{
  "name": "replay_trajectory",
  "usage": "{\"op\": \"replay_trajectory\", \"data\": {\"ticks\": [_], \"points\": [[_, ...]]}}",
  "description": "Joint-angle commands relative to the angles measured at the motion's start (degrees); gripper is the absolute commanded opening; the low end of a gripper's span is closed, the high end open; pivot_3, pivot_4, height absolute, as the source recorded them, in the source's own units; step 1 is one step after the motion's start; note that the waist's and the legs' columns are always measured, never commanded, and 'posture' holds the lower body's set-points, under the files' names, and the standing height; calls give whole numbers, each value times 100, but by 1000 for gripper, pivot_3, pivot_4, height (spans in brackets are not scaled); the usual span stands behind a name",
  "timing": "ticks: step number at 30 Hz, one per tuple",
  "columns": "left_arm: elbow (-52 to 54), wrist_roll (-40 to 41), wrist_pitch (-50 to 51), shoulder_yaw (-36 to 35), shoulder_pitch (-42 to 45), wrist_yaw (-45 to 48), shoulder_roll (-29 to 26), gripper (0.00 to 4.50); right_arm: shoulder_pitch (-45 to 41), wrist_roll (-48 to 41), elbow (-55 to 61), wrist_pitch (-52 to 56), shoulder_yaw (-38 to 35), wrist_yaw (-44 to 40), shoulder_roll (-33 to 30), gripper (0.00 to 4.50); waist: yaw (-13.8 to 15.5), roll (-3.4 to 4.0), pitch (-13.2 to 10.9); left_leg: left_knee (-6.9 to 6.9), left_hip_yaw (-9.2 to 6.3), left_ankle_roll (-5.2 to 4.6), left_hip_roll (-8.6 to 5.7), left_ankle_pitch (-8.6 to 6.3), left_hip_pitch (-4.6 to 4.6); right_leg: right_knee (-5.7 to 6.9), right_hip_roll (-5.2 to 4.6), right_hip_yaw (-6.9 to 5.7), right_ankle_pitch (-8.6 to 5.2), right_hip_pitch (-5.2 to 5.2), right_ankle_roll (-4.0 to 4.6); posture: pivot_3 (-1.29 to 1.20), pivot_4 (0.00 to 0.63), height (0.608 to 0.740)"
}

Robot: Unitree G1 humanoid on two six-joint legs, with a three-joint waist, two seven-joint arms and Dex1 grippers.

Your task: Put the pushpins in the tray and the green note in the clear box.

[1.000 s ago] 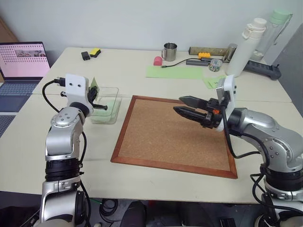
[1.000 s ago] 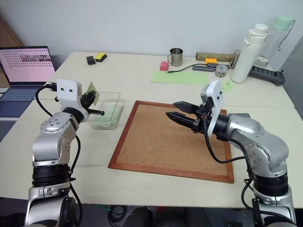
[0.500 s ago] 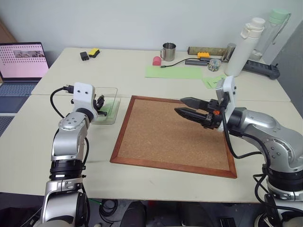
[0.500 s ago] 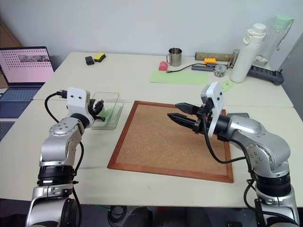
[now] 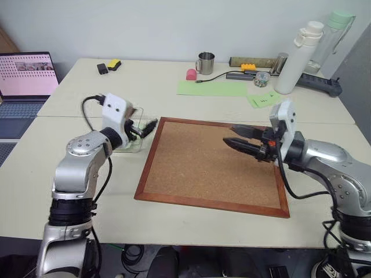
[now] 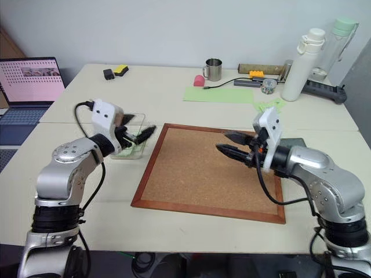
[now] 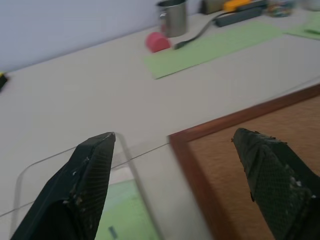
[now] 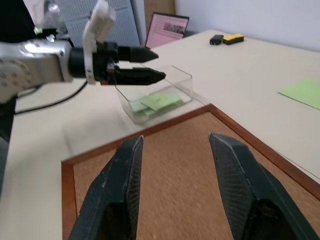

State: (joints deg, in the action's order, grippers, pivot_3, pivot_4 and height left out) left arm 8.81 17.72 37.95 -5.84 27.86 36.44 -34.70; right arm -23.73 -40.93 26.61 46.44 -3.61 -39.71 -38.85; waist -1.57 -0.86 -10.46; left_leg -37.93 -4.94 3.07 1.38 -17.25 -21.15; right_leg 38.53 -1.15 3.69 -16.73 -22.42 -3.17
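The clear box (image 5: 128,141) stands just left of the corkboard. The green note (image 8: 159,100) lies flat inside it, its dark mark showing in the left wrist view. My left gripper (image 5: 145,128) is open and empty, hovering level over the box's edge nearest the corkboard. My right gripper (image 5: 229,134) is open with nothing between its fingers, held above the right half of the corkboard and pointing left. A corner of the dark-grey tray (image 6: 294,141) peeks out behind my right forearm. The pushpins are at the back of the table, near the white bottle.
The wood-framed corkboard (image 5: 203,168) fills the table's middle. A laptop (image 5: 26,75) sits at the far left. Along the back are a metal mug (image 5: 207,62), a long pale-green sheet (image 5: 213,88), small green notes (image 5: 264,99) and a white bottle (image 5: 295,58).
My left gripper, which held the green note upright over the clear box, has opened, left the note in the box, and swung right toward the corkboard. The right arm drifted slightly right.
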Motion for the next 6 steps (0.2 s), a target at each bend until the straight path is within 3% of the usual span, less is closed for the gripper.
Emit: {"op": "replay_trajectory", "data": {"ticks": [1,6], "points": [[572,363,40,342,-183,897,-357,4011,149,111,-105,-332,-269,-369,-266,2193,-16,-1,0,-1,1,0,1,0,0,2,1,0,0,0,0,0,150,740],[434,341,-163,642,-156,1358,-507,4011,414,344,-268,-584,-385,-508,-485,2193,-26,-3,-2,-1,3,-1,2,-1,4,4,5,5,0,0,0,0,150,740]]}}
